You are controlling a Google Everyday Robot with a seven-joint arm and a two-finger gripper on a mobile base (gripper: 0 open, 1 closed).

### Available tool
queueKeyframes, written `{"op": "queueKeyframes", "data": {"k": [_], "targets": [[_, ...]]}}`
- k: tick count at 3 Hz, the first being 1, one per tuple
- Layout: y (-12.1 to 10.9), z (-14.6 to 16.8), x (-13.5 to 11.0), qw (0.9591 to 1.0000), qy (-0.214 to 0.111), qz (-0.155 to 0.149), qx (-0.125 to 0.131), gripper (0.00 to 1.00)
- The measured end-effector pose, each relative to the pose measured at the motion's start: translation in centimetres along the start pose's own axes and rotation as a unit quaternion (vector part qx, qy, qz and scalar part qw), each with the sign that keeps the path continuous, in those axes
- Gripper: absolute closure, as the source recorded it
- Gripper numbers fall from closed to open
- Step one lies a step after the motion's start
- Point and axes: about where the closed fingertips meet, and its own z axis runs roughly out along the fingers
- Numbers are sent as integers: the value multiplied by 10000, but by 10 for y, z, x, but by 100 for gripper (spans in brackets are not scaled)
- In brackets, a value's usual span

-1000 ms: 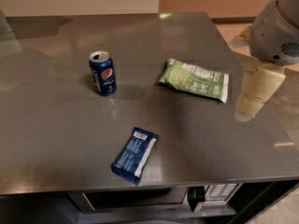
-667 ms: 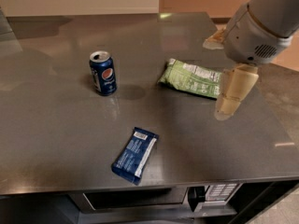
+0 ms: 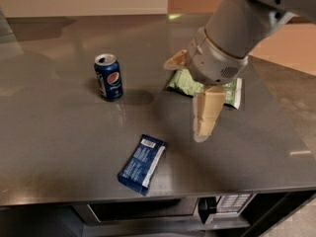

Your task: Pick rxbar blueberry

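Grey metal tabletop (image 3: 59,147) carries the rxbar blueberry (image 3: 142,164) near its front edge, below and right of the Pepsi can (image 3: 109,76) and well apart from it. Its long axis runs diagonally, far end tipped right. Your gripper (image 3: 186,98) hangs farther right of the can, over the green snack bag (image 3: 232,90), tan fingers (image 3: 205,113) spread and empty. The bar lies down-left of them, so expect a wrist turn.

Grey rounded arm (image 3: 237,28); tan-fingered gripper (image 3: 187,98), spread apart, right of centre.
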Motion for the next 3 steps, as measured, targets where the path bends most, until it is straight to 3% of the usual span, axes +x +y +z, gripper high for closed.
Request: {"op": "queueKeyframes", "data": {"k": [1, 3], "targets": [[6, 30, -16, 9980, -26, -496, -388, 0], [29, 72, -27, 9870, 117, -1211, -1048, 0]]}}
